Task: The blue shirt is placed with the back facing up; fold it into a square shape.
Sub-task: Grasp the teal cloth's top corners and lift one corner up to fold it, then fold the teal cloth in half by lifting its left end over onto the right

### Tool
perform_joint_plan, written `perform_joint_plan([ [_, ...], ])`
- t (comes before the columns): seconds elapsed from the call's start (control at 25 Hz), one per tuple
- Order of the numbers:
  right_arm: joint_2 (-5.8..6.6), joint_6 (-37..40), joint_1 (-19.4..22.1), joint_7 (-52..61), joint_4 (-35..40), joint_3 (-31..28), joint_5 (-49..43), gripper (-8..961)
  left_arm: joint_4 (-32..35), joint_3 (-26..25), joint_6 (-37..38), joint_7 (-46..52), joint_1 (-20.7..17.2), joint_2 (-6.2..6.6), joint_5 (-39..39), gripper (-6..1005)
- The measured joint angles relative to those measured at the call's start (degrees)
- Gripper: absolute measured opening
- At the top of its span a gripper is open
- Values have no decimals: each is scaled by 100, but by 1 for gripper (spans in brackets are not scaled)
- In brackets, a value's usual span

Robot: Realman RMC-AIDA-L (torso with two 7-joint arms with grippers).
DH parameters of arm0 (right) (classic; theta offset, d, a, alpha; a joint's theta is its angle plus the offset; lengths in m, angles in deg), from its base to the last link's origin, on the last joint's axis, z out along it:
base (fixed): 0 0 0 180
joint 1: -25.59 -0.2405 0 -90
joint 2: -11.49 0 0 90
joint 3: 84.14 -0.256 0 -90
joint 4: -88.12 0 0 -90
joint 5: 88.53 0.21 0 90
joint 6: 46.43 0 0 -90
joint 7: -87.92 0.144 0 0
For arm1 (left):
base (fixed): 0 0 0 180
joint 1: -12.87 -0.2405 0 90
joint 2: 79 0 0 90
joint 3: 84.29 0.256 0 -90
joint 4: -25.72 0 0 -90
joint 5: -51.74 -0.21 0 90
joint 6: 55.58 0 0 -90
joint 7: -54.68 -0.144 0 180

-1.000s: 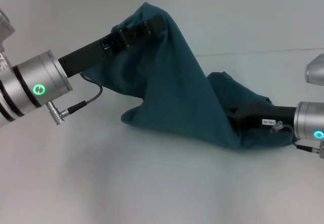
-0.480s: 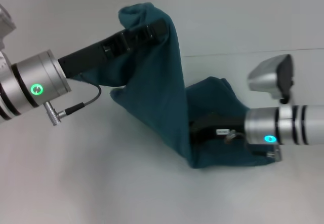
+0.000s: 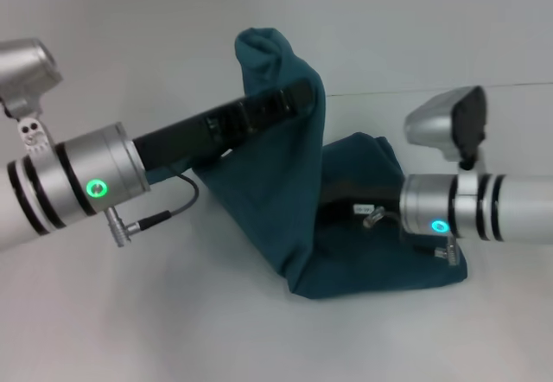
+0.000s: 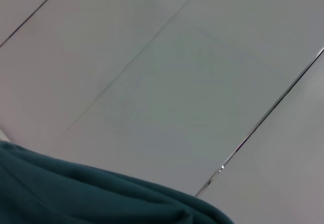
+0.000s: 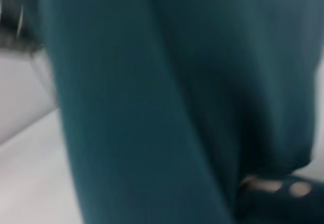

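The blue shirt (image 3: 281, 196) hangs in a steep drape, bunched at its upper end and spread in a low heap on the white table (image 3: 155, 313). My left gripper (image 3: 298, 98) is raised above the table and shut on the shirt's upper part, with a fabric tip sticking up past it. My right gripper (image 3: 333, 209) sits low, shut on the shirt with its tips buried in the fold. The left wrist view shows a shirt edge (image 4: 76, 198) against pale wall panels. Teal cloth (image 5: 152, 82) fills the right wrist view.
A thin seam (image 3: 432, 91) runs across the white table behind the shirt. A grey cable (image 3: 173, 213) loops under my left wrist. Pale wall panels show in the left wrist view.
My left gripper carried the raised fabric to the right. My right gripper pulled the lower part of the shirt leftward, so the drape has narrowed and steepened.
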Motion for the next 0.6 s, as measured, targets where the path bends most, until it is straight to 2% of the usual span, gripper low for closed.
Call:
perform_joint_plan([
  [0.12,21,-93,212,-211,-2,4,562,2,-89,30,-61,-84,31,-2,8,117],
  [0.32,58,-395,531,-252,72,-54,969,2,-113,62,-112,-147,48,-24,42,118],
  [0.6,126,-525,1052,-230,556,-160,1321,3,-298,62,-221,-221,202,-56,82,119],
])
